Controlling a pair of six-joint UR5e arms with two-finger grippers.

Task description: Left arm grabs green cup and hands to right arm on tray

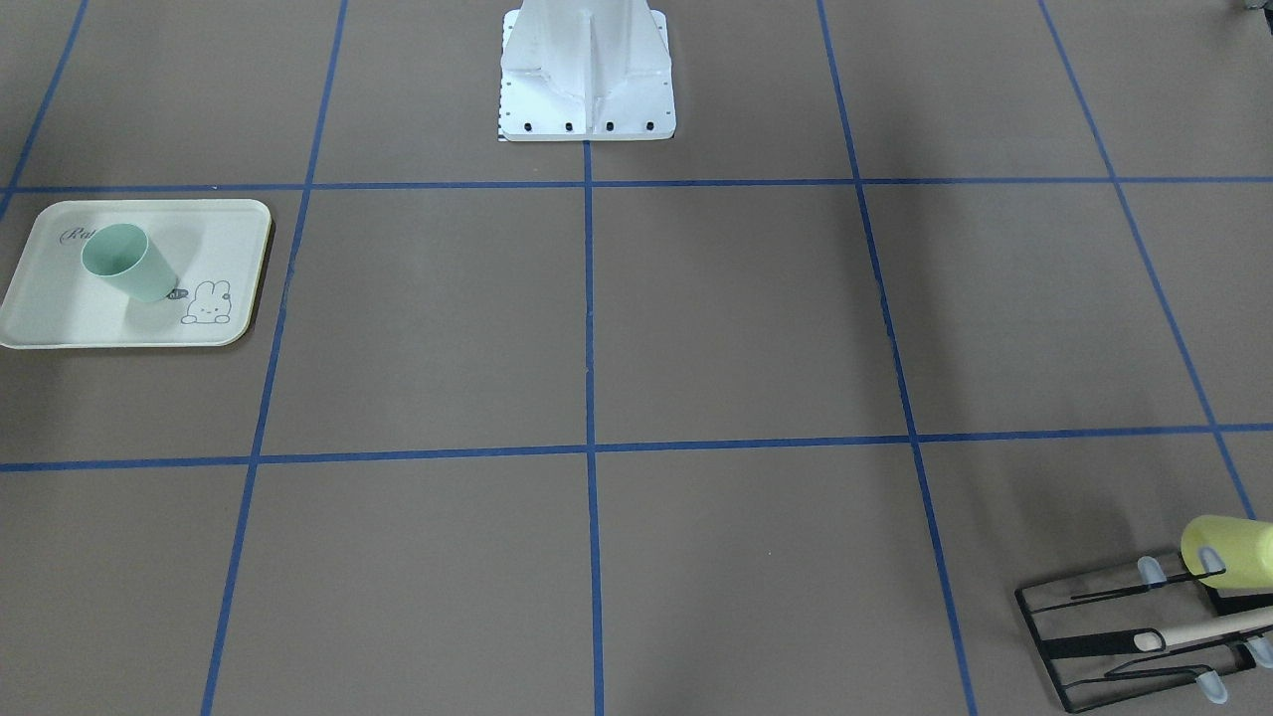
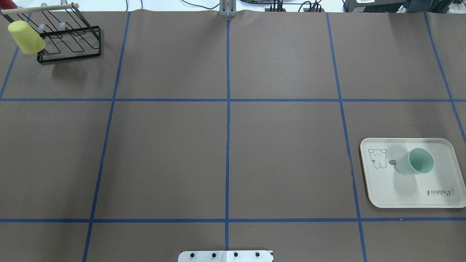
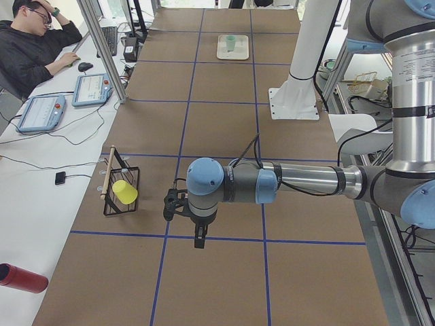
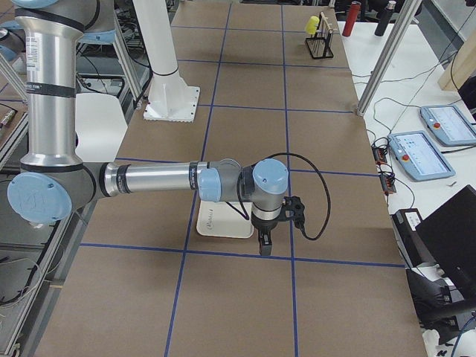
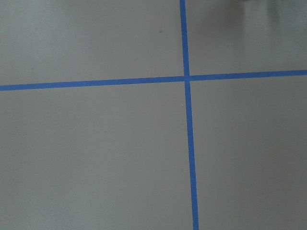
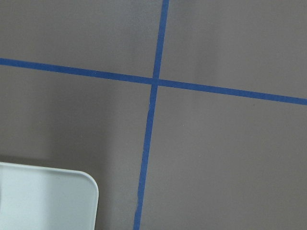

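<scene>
In the front view, the green cup (image 1: 127,261) stands on the tray (image 1: 60,320) with its open end up, right next to the little bunny drawing. The tray lies on the brown table (image 1: 736,318). Far away, in the opposite corner, a yellow cup (image 1: 1228,552) sits on a black wire rack (image 1: 1089,651).

From overhead, the green cup is on the tray on the robot's right side. The rack is far off on the left.

In the left side view, the left arm (image 3: 306,182) reaches out over the table. The left gripper (image 3: 199,239) points down near the rack. Its fingers are apart. A man (image 3: 30,47) sits at a desk.

In the right side view, the right arm (image 4: 149,178) reaches across above the tray. The right gripper (image 4: 265,244) points down just beside the tray. Its fingers are apart. The arm hides the cup here.

The left wrist camera shows only the table and blue tape lines (image 5: 187,143).

The right wrist camera shows a corner of the tray and tape lines.
</scene>
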